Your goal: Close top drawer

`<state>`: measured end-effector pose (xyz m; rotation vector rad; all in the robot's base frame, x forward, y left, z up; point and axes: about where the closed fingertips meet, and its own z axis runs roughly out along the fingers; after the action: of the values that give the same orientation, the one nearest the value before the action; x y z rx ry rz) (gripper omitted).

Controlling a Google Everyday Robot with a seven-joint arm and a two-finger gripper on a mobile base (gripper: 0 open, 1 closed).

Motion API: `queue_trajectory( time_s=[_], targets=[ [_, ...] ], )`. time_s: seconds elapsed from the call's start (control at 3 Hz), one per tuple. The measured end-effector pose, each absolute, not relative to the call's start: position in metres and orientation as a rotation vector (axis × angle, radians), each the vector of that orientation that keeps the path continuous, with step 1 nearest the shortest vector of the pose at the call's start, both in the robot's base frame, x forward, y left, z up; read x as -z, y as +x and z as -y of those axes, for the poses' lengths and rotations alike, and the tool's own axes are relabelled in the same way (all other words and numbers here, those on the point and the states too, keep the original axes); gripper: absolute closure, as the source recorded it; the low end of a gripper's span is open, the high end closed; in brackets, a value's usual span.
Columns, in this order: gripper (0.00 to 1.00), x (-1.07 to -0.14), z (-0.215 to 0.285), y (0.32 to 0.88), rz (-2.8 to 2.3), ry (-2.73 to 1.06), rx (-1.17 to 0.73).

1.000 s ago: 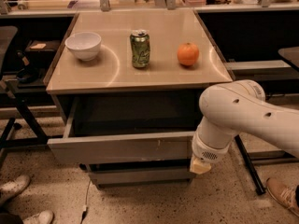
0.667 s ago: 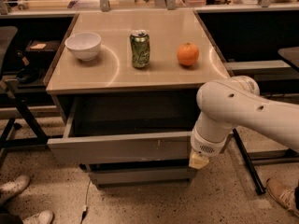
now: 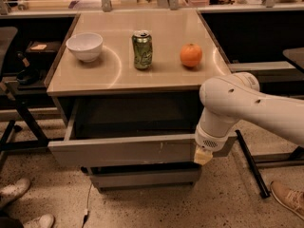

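Top drawer (image 3: 123, 150) stands pulled well out from under the front edge of the bench (image 3: 166, 80). Its flat grey front, marked with a few white scratches, lies parallel to that edge, and its deep box shows dark behind it. The gripper (image 3: 203, 156) is at the right end of the drawer front, below the front right corner of the bench, with its pale tip at or against the face. I cannot make out whether it is spread or closed, nor be sure that it is touching. The step in hand looks like the push itself. It should go straight back toward the rear edge, square to the front. Because the contact is so far to the right, the drawer may skew and bind on its runners. Shifting the tip toward the middle of the front, or at least pushing slowly and evenly, would probably serve better. The tip should stay on the face and not slide off its lower edge onto the shorter drawer fronts (image 3: 145, 177) beneath. The bulky white arm (image 3: 237, 103) hangs just outside the front right corner and will need to clear it as it goes in. On top, a bowl (image 3: 84, 46) sits near the left edge, a can (image 3: 142, 50) is in the middle and an orange (image 3: 191, 55) is toward the right edge. A hard stop could jolt them, so the last part of the travel is best eased in until the front is flush with those below.
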<state>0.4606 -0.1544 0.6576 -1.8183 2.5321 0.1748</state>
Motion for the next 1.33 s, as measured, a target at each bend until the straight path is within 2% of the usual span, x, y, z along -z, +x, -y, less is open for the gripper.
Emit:
queue_trajectory(
  time_s=[0.67, 1.0, 1.33],
  targets=[
    [1.0, -0.662, 0.159, 0.505, -2.543, -1.847, -0.093],
    [0.82, -0.663, 0.159, 0.506, -2.542, -1.847, -0.091],
    [0.58, -0.663, 0.159, 0.506, -2.542, -1.848, -0.091]
  ],
)
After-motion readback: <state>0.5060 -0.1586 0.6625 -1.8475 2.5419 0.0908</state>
